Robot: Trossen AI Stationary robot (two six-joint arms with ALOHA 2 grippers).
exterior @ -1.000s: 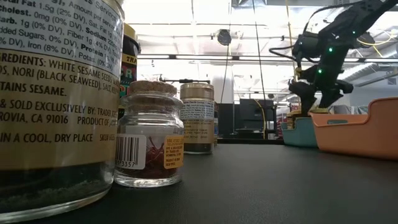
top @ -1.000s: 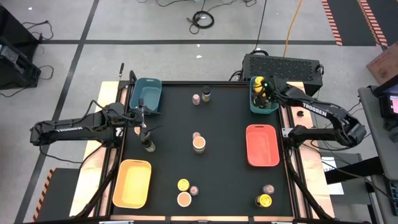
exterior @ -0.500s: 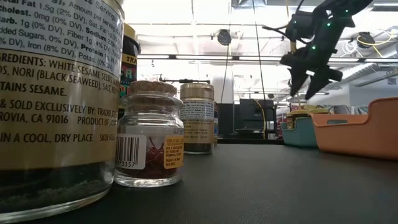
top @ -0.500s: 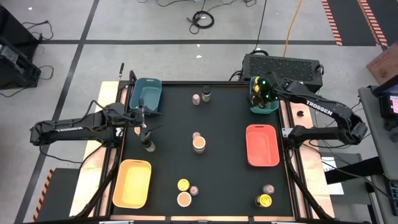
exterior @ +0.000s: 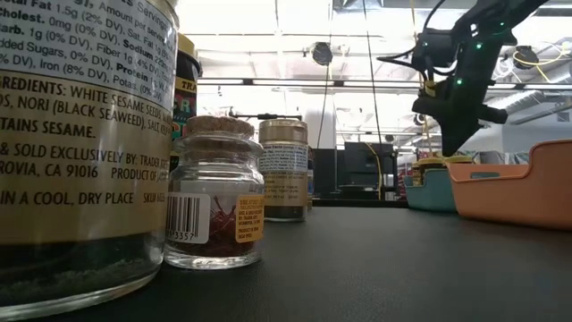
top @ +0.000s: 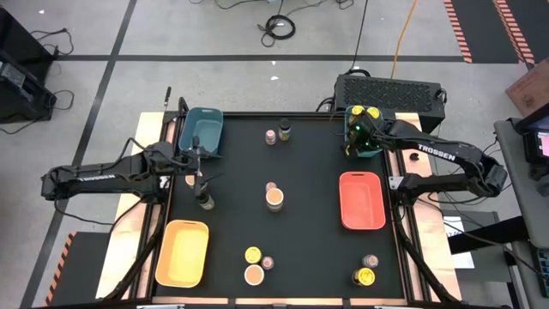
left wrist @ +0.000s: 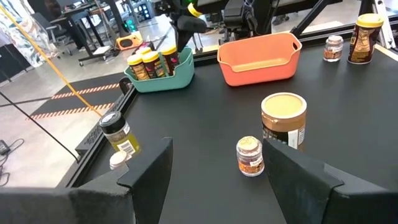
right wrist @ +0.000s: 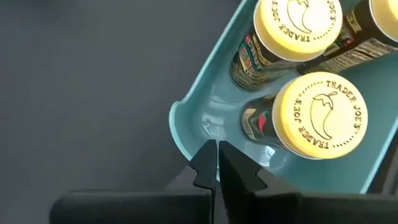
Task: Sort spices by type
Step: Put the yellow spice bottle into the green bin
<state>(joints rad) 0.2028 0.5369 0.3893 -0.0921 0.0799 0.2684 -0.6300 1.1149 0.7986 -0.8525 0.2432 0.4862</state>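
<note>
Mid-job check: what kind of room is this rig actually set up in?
Most likely a robotics lab or workshop. Striped hazard tape marks the bare floor, loose cables trail across it, an electronics box sits behind the table, and the low view shows workstations under strip lighting.

Four trays are sitting on the black table (top: 309, 163): a blue tray (top: 202, 130), a teal tray (top: 367, 151), an orange tray (top: 361, 200) and a yellow tray (top: 183, 251). Eleven jars are standing loose, by my counting: two yellow-lidded jars (top: 252, 255), three tan-lidded jars (top: 274, 199), four tiny pinkish-lidded jars (top: 270, 136) and two dark-lidded jars (top: 284, 130). Three more yellow-lidded jars are showing inside the teal tray. Two robot arms (top: 103, 176) are reaching in
</note>
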